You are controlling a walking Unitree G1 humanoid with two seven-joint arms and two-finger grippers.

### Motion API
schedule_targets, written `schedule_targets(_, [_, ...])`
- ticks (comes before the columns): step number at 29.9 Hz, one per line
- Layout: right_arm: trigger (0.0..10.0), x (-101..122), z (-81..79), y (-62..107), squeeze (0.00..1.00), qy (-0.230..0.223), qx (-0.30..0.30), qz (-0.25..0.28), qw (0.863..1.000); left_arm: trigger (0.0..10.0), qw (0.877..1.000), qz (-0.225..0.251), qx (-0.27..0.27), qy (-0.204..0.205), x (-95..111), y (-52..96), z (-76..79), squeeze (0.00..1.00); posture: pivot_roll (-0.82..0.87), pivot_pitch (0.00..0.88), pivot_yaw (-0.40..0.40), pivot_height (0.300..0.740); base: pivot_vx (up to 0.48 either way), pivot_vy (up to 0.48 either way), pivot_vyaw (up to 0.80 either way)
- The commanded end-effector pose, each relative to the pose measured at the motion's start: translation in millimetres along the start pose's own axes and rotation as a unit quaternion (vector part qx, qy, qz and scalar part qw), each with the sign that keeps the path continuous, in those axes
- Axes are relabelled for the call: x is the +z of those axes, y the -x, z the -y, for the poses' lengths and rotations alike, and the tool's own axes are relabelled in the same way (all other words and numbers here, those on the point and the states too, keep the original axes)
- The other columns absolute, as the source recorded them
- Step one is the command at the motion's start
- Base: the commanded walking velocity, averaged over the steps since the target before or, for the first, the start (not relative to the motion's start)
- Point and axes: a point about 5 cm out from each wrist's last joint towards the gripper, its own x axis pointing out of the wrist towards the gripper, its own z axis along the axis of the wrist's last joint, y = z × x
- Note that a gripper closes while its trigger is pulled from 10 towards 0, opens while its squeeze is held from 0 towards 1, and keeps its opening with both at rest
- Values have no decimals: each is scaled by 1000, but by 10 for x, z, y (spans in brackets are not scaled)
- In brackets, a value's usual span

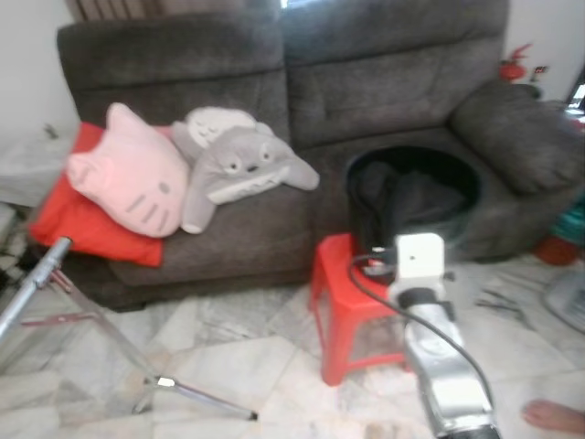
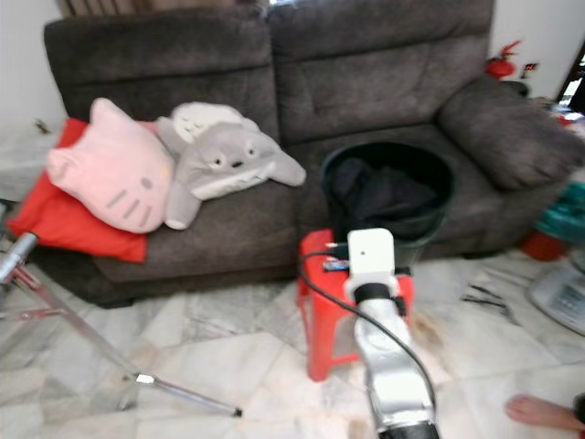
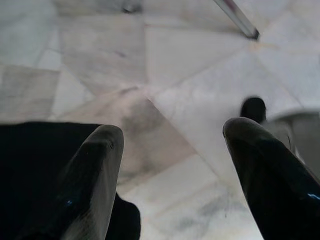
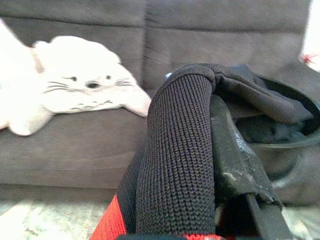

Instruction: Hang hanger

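My right arm (image 1: 430, 338) reaches forward over a red plastic stool (image 1: 340, 302) toward a black basket (image 1: 416, 165) of dark clothes on the stool. In the right wrist view my right gripper (image 4: 212, 100) is shut, with a black knit cloth (image 4: 177, 150) with a red band draped over one finger and pressed against the other finger (image 4: 235, 165). The cloth runs back into the basket (image 4: 295, 145). I make out no hanger. My left gripper (image 3: 170, 165) hangs open above the marble floor, with nothing between its fingers.
A metal rack's tube (image 1: 37, 274) and splayed legs (image 1: 164, 382) stand on the floor at left. On the grey sofa (image 1: 384, 82) lie a pink cat cushion (image 1: 128, 174), a grey plush (image 1: 238, 165) and a red cushion (image 1: 64, 219). A person's foot (image 1: 553, 416) is at lower right.
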Motion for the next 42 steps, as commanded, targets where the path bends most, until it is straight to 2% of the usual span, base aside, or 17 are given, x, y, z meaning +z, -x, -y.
schedule_targets(1, [10000,40,-14,-3,0,2,3,11,1000,10000,1000,-30,5,-4,-179,41,-28,0,-203,0,113,740,-326,0,800])
schedule_targets(32, [10000,12,58,-56,0,8,-12,5,1000,10000,1000,-24,9,3,-133,29,-35,0,-183,0,109,740,-325,0,800])
schedule_targets(42, [10000,-48,99,-124,0,6,-15,-10,1000,10000,1000,-23,12,4,-121,25,-29,0,-181,0,105,740,0,0,89])
